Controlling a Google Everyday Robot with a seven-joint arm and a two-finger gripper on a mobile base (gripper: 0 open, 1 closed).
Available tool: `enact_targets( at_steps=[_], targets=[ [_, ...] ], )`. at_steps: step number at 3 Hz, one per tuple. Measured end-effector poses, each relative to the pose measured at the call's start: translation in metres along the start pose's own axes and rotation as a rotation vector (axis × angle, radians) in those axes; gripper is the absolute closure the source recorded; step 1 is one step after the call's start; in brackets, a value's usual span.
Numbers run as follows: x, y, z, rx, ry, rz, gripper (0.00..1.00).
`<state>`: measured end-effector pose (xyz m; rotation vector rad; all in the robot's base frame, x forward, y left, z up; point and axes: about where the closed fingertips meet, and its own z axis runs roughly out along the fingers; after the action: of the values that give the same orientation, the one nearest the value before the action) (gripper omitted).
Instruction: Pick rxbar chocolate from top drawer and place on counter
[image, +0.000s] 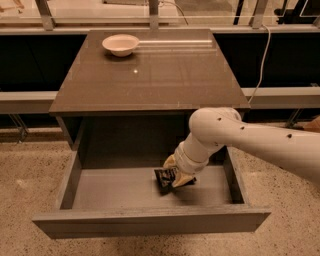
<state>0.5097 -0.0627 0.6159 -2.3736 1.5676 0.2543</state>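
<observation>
The top drawer (150, 223) is pulled open below the counter (150, 75). The rxbar chocolate (164, 180), a black wrapper with white lettering, hangs tilted just above the drawer floor, right of the middle. My gripper (176, 173) reaches down into the drawer from the right on the white arm (250, 137) and is shut on the bar's right end. Its yellowish fingers (181, 180) show on either side of the wrapper.
A white bowl (120, 44) stands at the counter's far left. A cable (260, 55) hangs past the right rear. Low shelves flank the cabinet on both sides. Speckled floor (30, 185) lies around the drawer.
</observation>
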Motion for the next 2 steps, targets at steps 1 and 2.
enact_targets(
  at_steps=[1, 2],
  targets=[
    [-0.011, -0.023, -0.012, 0.082, -0.071, -0.059, 1.00],
    [-0.030, -0.040, -0.039, 0.117, -0.158, -0.117, 1.00]
  ],
)
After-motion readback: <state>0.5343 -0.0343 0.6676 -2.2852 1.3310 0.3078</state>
